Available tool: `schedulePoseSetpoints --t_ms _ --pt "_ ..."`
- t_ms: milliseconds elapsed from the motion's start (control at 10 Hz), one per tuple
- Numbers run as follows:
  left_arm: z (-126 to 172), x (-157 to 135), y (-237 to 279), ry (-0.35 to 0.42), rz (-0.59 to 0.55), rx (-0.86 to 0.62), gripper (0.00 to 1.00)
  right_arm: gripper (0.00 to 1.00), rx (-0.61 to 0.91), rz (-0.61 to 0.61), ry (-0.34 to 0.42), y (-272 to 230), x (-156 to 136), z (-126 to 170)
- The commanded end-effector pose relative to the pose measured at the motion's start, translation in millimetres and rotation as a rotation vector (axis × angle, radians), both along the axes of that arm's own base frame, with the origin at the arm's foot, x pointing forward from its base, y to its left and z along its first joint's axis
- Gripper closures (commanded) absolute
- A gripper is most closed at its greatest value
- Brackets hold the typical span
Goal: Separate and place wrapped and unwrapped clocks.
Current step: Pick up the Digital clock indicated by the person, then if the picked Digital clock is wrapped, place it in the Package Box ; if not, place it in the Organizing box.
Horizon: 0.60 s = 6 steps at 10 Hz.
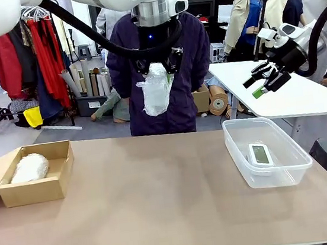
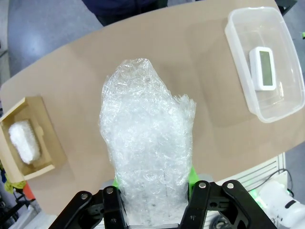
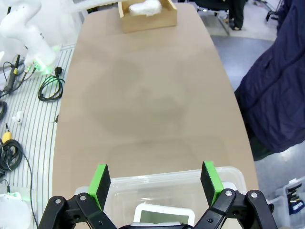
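The left hand (image 1: 158,75) is gripping a wrapped clock (image 1: 156,89) high above the worktop's (image 1: 161,200) middle, likely carrying it to the box (image 1: 29,175) by the left edge, while the right hand (image 1: 264,81) is hanging open.

The bundles (image 1: 156,89) (image 1: 29,167) are whitish and crinkled; the clock (image 1: 260,154) is white with a grey-green screen. The counter (image 1: 162,206) is tan, the box (image 1: 35,189) brown, the tub (image 1: 289,174) clear.

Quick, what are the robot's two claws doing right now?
Left gripper: closed, holding a wrapped clock up in the air.
Right gripper: open, holding nothing.
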<state>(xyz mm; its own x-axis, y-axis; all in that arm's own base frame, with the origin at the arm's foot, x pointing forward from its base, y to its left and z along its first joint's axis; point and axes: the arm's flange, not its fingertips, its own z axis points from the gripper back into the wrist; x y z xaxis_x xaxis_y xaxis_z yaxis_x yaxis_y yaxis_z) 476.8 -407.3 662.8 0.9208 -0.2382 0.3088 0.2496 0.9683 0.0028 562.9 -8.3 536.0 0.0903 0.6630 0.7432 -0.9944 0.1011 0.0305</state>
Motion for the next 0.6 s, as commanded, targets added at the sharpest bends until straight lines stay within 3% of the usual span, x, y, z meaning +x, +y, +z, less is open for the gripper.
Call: schedulePoseSetpoints --t_ms 0,500 --pt "4.2 0.4 3.2 -0.001 -0.005 -0.007 1.0 0.0 -0.02 0.008 -0.022 0.3 -3.4 -1.9" --pt "4.2 0.4 3.2 -0.001 -0.005 -0.007 1.0 0.0 -0.02 0.008 -0.022 0.3 -3.4 -1.9"
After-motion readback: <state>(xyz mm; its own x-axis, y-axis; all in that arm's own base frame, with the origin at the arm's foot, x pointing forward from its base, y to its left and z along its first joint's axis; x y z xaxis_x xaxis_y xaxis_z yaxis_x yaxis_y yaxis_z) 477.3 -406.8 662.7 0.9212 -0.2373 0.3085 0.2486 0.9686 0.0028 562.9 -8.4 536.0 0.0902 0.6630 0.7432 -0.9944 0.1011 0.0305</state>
